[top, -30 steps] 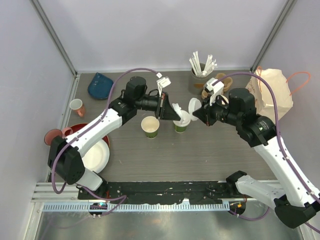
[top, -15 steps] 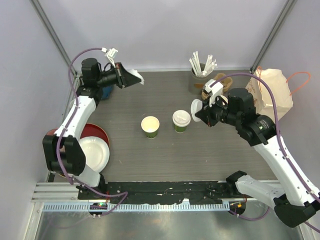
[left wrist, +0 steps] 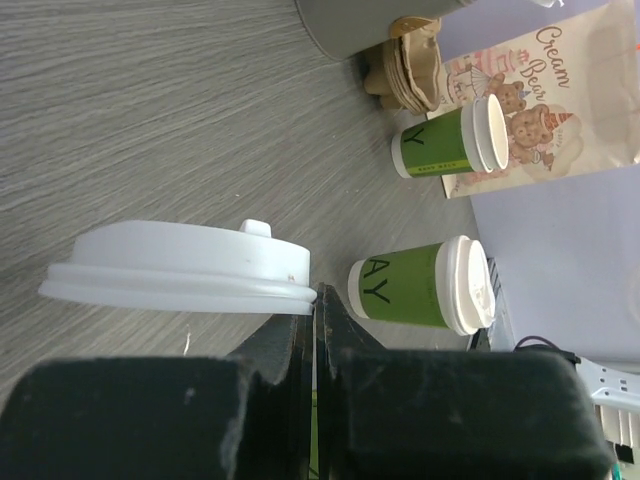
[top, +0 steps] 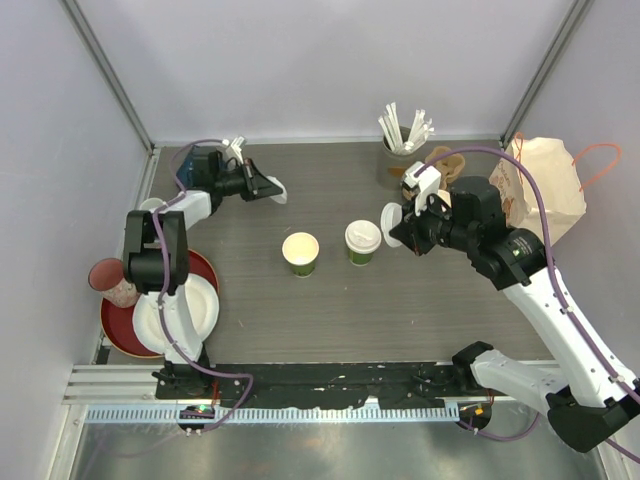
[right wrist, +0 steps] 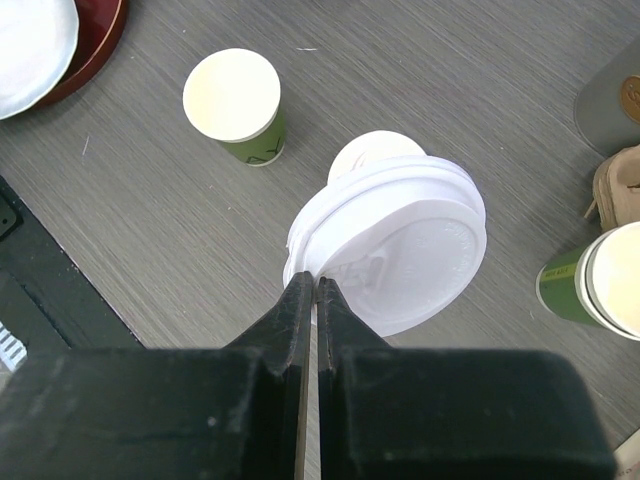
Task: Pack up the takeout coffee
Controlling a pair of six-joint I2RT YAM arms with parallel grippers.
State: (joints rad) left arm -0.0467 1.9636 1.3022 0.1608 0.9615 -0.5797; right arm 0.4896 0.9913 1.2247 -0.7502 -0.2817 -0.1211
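Grey wood-grain table (top: 330, 320) holds, near its middle, an open green paper cup (top: 300, 252) beside a green cup capped in white (top: 362, 241). The left gripper (top: 258, 186), off toward the back-left corner, pinches one white plastic lid (top: 273, 190) by its rim; the right gripper (top: 405, 226) is clamped on a stack of white lids (top: 391, 220) beside the capped cup. I'd carry the single lid level over the open cup, centre it, and press straight down, since an edge pinch invites tilt.
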